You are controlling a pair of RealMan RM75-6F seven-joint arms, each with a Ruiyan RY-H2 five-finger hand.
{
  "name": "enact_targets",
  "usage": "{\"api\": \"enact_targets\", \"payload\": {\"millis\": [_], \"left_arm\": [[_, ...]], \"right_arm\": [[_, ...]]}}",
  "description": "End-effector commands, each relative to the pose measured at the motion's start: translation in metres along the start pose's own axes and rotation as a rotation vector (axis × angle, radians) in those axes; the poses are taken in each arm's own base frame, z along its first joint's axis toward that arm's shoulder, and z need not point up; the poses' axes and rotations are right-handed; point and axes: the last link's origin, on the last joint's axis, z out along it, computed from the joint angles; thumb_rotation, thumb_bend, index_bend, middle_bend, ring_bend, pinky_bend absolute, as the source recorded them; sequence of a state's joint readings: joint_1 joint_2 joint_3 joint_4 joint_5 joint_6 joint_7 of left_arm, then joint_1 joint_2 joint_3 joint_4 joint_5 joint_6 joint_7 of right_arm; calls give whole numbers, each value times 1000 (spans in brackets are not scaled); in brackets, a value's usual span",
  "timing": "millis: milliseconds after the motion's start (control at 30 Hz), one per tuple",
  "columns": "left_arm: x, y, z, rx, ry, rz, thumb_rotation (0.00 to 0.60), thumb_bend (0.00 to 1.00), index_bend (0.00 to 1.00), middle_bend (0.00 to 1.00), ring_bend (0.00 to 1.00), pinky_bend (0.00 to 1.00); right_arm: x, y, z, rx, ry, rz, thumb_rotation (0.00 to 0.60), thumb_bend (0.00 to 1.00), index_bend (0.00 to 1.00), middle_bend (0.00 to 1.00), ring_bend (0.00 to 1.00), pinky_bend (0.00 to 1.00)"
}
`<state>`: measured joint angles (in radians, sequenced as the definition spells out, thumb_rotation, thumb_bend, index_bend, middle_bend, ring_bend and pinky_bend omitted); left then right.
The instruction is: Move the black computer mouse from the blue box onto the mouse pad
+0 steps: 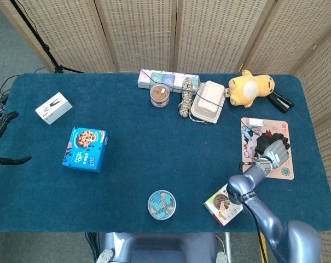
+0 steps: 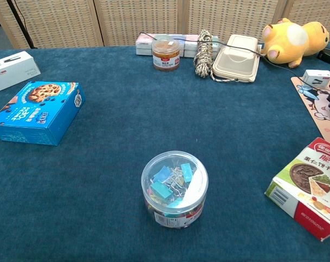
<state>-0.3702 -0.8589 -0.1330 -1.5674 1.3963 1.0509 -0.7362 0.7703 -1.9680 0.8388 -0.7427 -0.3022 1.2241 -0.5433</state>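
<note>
The right hand (image 1: 273,150) lies over the mouse pad (image 1: 286,171) at the right end of the surface (image 1: 154,164), its fingers curled down around something dark that looks like the black computer mouse (image 1: 263,144); the fingers cover most of it, so I cannot tell whether it rests on the pad or hangs just above. From the chest camera only a dark sliver shows at the right edge there. A small white item (image 1: 256,121) sits at the pad's far corner. Just beside the forearm, near the front edge, lies a red and green snack box (image 1: 224,204).

The left hand (image 1: 2,123) hangs off the left edge of the surface, holding nothing, fingers apart.

The blue box (image 1: 85,149), printed with cookies, sits well apart on the left side, closed, nothing on its lid. A white box (image 1: 53,108) lies beyond it. At front centre stands a clear tub of binder clips (image 1: 162,204). Along the back run a flat pastel box (image 1: 166,79), a brown jar (image 1: 161,96), a coil of rope (image 1: 185,97), a beige clamshell container (image 1: 208,102) and a yellow plush toy (image 1: 250,87).
</note>
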Motion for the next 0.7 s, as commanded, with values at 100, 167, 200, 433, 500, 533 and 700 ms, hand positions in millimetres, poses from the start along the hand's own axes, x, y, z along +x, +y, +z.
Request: {"api": "enact_targets", "payload": {"millis": [100, 167, 200, 433, 500, 533, 700], "left_arm": [[-1, 0, 1, 0, -6, 3, 600, 26, 0, 0, 0, 0], [-1, 0, 0, -2, -6, 7, 600, 27, 0, 0, 0, 0], [-2, 1, 0, -3, -6, 11, 600, 26, 0, 0, 0, 0], [-7, 4, -3, -12, -9, 41, 600, 27, 0, 0, 0, 0], [-10, 6, -4, -20, -6, 61, 600, 26, 0, 0, 0, 0], [-11, 7, -5, -24, -5, 72, 600, 26, 0, 0, 0, 0], [-21, 11, -9, -34, 0, 131, 600, 26, 0, 0, 0, 0]], "right_arm": [[7, -7, -17, 63, 41, -25, 600, 389, 54, 21, 0, 43], [11, -10, -25, 102, 58, -35, 600, 385, 44, 10, 0, 20], [15, -12, -32, 134, 72, -42, 600, 382, 39, 5, 0, 10], [46, -19, -68, 326, 82, -62, 600, 173, 6, 0, 0, 0], [58, -16, -78, 403, 50, -86, 600, 40, 0, 0, 0, 0], [63, -15, -81, 442, 30, -96, 600, 2, 0, 0, 0, 0], [89, 4, -88, 624, -61, -160, 600, 0, 0, 0, 0, 0]]}}
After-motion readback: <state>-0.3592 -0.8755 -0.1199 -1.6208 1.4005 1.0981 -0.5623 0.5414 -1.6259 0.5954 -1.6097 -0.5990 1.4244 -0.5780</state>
